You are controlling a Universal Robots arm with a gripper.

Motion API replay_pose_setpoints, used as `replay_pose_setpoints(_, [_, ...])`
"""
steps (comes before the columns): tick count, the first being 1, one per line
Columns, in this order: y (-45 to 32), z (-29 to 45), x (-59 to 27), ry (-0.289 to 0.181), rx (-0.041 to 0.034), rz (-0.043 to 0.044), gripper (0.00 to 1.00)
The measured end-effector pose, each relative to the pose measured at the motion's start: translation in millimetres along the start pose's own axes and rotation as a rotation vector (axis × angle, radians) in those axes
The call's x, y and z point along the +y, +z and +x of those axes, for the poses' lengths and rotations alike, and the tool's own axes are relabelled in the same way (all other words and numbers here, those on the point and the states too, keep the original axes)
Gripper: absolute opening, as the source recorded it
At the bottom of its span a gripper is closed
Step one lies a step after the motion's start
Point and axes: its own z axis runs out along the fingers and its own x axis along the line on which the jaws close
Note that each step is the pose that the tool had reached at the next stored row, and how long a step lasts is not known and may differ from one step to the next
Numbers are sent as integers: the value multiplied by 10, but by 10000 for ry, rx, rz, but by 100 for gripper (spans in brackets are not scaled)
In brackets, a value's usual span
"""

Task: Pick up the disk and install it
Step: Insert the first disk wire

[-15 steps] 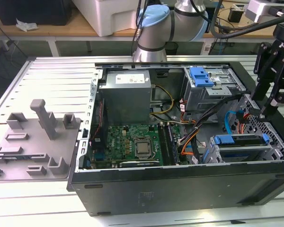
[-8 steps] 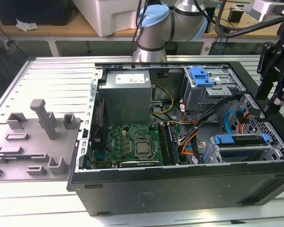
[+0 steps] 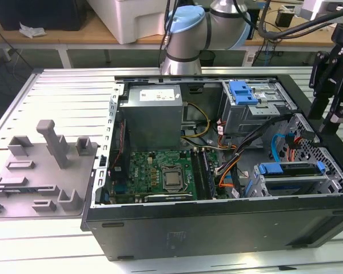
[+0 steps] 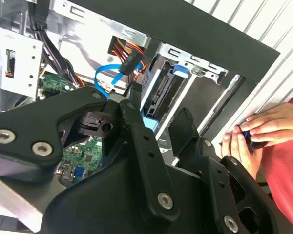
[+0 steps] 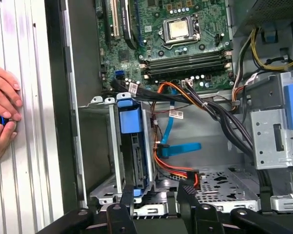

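The disk (image 3: pixel 290 177) sits in the lower drive cage at the front corner of the open computer case, its blue rail frame facing up. In the first wrist view the disk (image 5: pixel 133 141) stands on edge inside the metal cage. My gripper (image 3: pixel 327 117) hangs above the case wall, at the exterior view's right, a little above and beyond the cage. Its black fingers (image 5: pixel 127 201) stand apart with nothing between them, so the gripper (image 5: pixel 156 201) is open and off the disk. In the second wrist view the gripper (image 4: pixel 158 129) points at the disk (image 4: pixel 158 100).
A person's hands (image 5: pixel 2 114) rest on the ribbed table beside the case wall, also in the second wrist view (image 4: pixel 256 131). Cables (image 5: pixel 178 148) lie beside the cage. A blue bracket (image 3: pixel 243 92) tops the upper cage; power supply (image 3: pixel 154 114), motherboard (image 3: pixel 160 171), grey fixture plate (image 3: pixel 46 165).
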Motion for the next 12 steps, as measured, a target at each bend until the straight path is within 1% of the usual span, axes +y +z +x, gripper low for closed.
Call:
replay_pose_setpoints(2, [1, -56, -11, 2, 102, -6, 50])
replay_pose_setpoints(3, [2, -102, -22, 4, 230, -11, 50])
replay_pose_setpoints(4, [5, -134, -33, 6, 333, -16, 50])
replay_pose_setpoints(5, [4, -176, -48, 10, 463, -22, 50])
replay_pose_setpoints(7, [2, -223, -69, 11, 587, -32, 50])
replay_pose_setpoints(9, [1, -298, -104, 11, 754, -52, 50])
replay_pose_setpoints(11, [7, -348, -114, 14, 881, -58, 50])
replay_pose_setpoints(12, [17, -380, -113, 17, 966, -54, 50])
